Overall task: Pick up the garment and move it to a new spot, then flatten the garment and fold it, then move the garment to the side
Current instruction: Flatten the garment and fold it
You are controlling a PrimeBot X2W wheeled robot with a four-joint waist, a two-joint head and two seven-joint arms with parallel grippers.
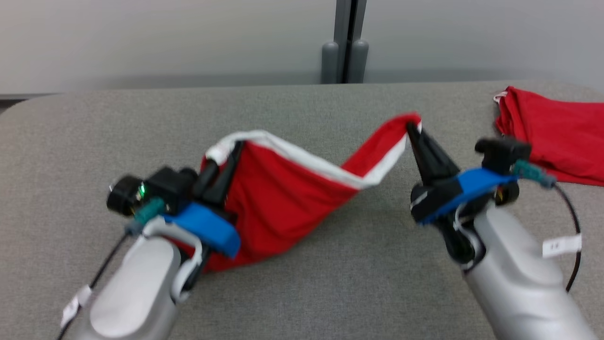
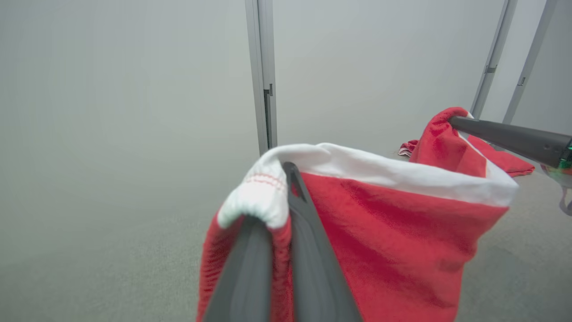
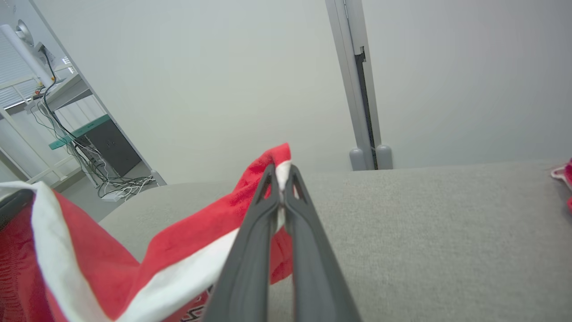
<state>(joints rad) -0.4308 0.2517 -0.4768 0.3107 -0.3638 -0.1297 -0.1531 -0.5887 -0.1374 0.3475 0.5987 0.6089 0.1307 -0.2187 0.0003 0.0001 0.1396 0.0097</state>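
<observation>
The garment (image 1: 278,198) is red cloth with a white band along its top edge, held up off the grey table (image 1: 302,293) and sagging in the middle. My left gripper (image 1: 225,158) is shut on its left white corner (image 2: 261,197). My right gripper (image 1: 413,126) is shut on its right corner, seen pinched between the fingers in the right wrist view (image 3: 280,172). The garment's lower part still touches the table. The right gripper's dark fingers (image 2: 509,136) also appear in the left wrist view, holding the far red corner (image 2: 440,134).
A second red garment (image 1: 557,137) lies crumpled at the table's far right. A grey post (image 1: 347,42) stands behind the table against a pale wall. Desks and cables (image 3: 85,147) are off to the left in the right wrist view.
</observation>
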